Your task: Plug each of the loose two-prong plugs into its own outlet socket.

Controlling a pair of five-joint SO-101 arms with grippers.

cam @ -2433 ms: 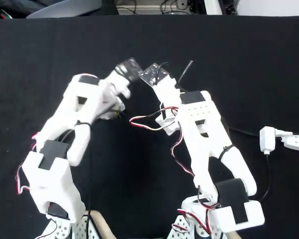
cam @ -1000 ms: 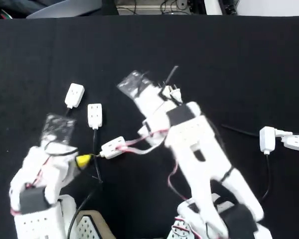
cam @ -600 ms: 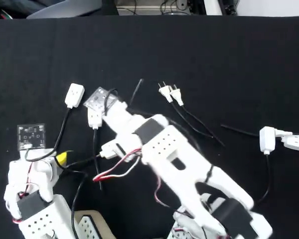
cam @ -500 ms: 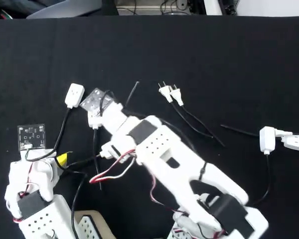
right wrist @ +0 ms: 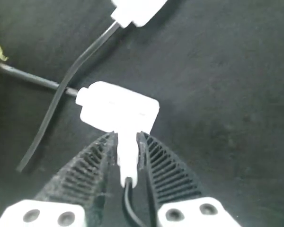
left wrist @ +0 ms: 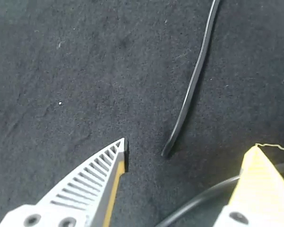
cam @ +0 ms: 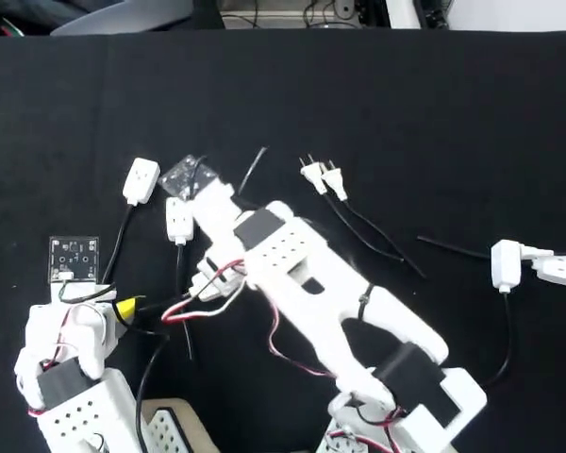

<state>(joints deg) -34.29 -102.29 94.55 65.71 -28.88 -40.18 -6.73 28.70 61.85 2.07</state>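
Right wrist view: the right claw [right wrist: 128, 138] is clamped on a white plug at a white outlet socket [right wrist: 118, 112], its block just ahead. A black cable [right wrist: 61, 90] crosses beside it, a second socket [right wrist: 135, 9] farther ahead. The left claw [left wrist: 187, 146] gapes over a cable end [left wrist: 191, 90]. Two loose plugs [cam: 312, 173] lie well apart from both.

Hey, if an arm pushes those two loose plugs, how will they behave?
Probably light: the plugs are small, so they would likely slide or pivot. Their thin cords lie in curves, so likely floppy, dragging behind.
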